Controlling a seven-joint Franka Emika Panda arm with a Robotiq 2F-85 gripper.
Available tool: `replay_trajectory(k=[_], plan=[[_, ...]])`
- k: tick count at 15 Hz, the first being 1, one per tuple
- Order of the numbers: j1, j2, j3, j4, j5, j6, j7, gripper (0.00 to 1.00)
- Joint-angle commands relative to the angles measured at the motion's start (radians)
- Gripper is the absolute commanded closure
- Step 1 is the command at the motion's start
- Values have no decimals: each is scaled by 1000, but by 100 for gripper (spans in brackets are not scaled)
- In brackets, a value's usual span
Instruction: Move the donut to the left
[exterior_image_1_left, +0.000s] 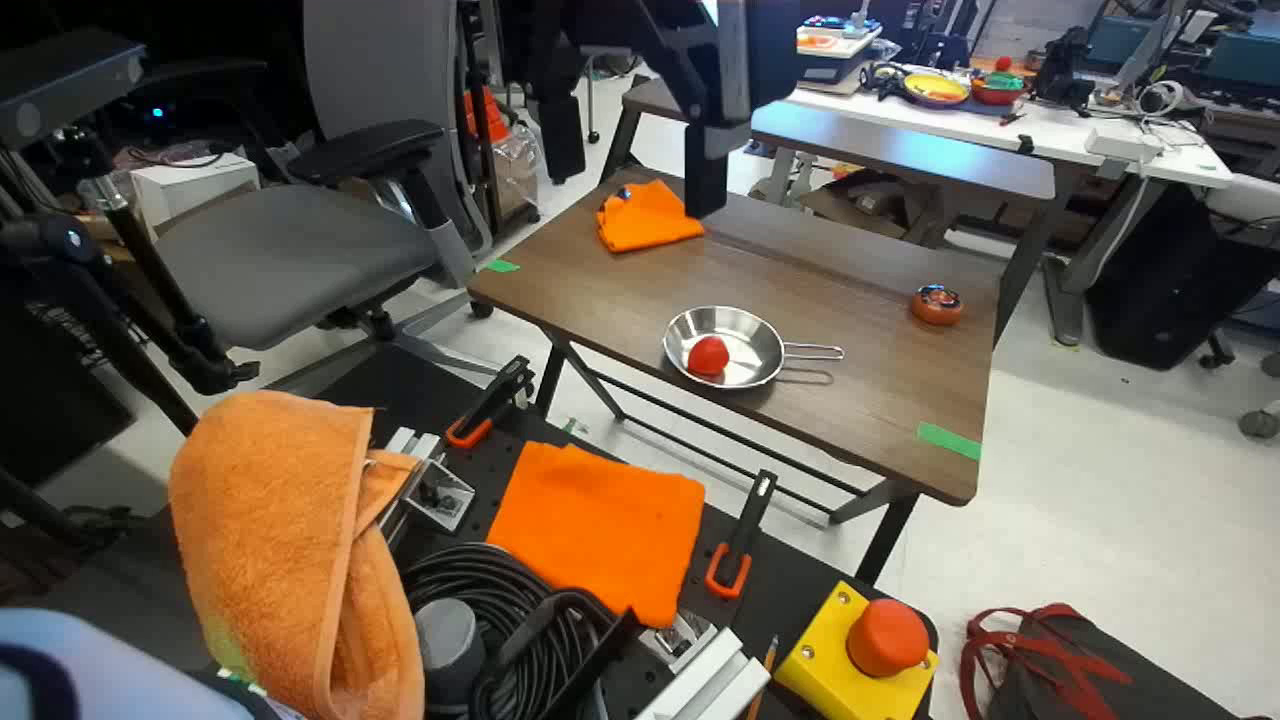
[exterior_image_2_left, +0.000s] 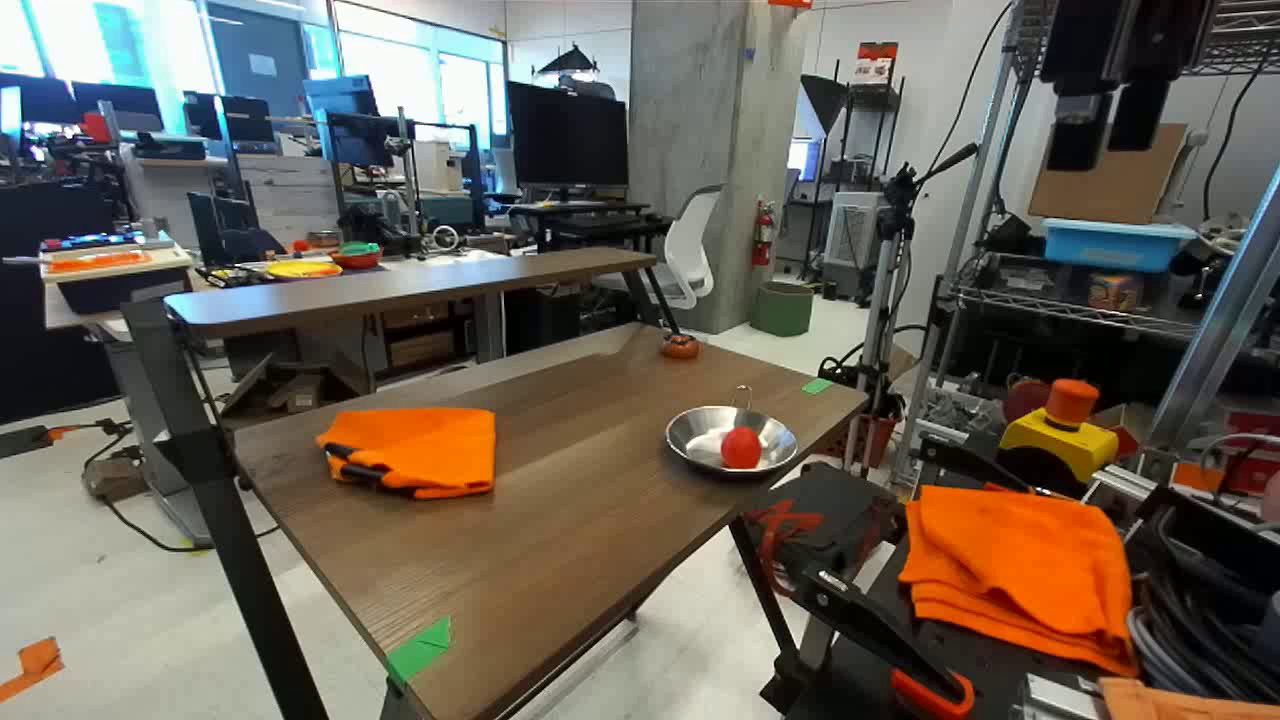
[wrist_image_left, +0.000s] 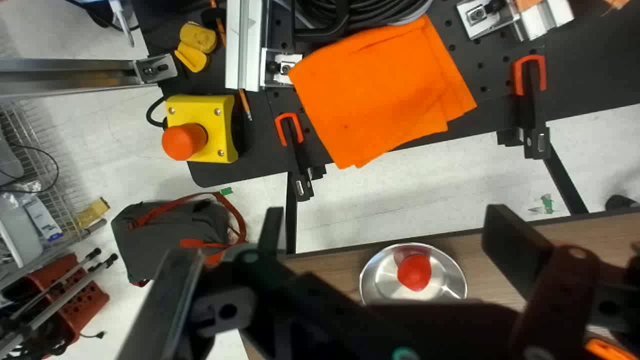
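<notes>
Black gripper (exterior_image_1_left: 636, 176) hangs well above the level of the brown table (exterior_image_1_left: 585, 285), 2 fingers (exterior_image_1_left: 706, 185) pointing down, spread wide. Reddish-brown donut (exterior_image_1_left: 938, 306) sits on the table near a short edge, well apart from the metal pan (exterior_image_1_left: 755, 350), which holds 1 red rounded object (exterior_image_1_left: 708, 356).

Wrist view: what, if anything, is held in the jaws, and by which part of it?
Nothing is held. The jaws stand wide apart; the frying pan seen between them and the donut rest on the table, as both exterior views show.
</notes>
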Motion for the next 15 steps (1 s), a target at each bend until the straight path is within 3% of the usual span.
replay_trajectory(k=[1, 13, 15], plan=[[5, 1, -6, -1, -4, -3, 3, 0], [5, 4, -6, -4, -4, -3, 3, 0], [-16, 43, -28, 40, 0, 11, 4, 0]])
